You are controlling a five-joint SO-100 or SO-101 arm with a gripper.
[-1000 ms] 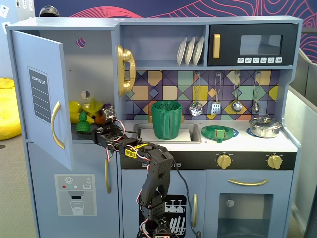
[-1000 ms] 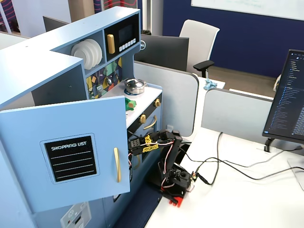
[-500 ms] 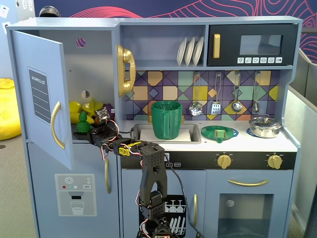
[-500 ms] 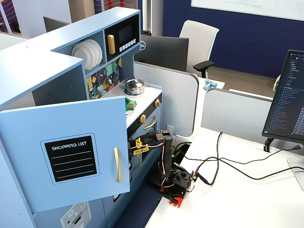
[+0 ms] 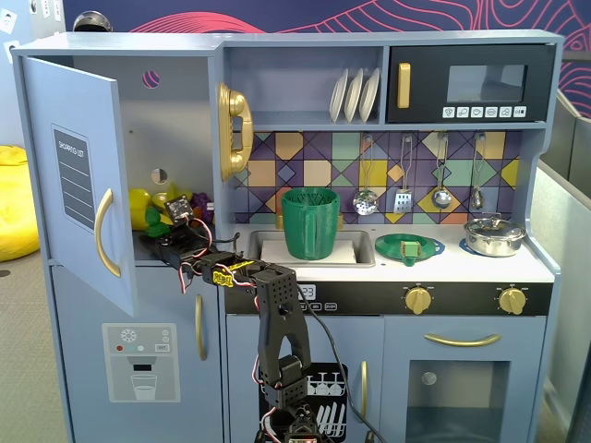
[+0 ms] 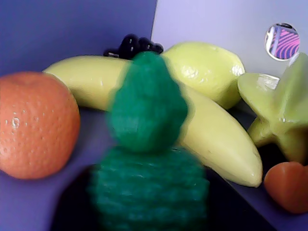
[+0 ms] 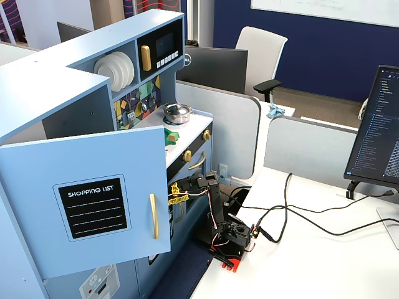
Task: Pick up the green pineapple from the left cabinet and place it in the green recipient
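Note:
The green pineapple [image 6: 149,159] fills the bottom middle of the wrist view, blurred, its crown pointing away. Dark jaw shapes hug both sides of its body with no gap, so my gripper [image 6: 149,197] looks shut on it. In a fixed view the gripper [image 5: 166,224] reaches into the open left cabinet [image 5: 175,120] at shelf level, with the pineapple [image 5: 153,219] at its tip. The cabinet door [image 5: 78,185] stands swung open, and it also shows in the other fixed view [image 7: 93,199]. The green recipient [image 5: 310,221] stands upright in the sink, to the right of the cabinet.
On the shelf around the pineapple lie an orange [image 6: 36,125], a banana [image 6: 216,130], a lemon [image 6: 204,67], a yellow star fruit [image 6: 281,110], dark grapes [image 6: 137,45] and a small red fruit [image 6: 288,185]. A flat green dish [image 5: 409,247] and a pot [image 5: 494,235] sit on the counter.

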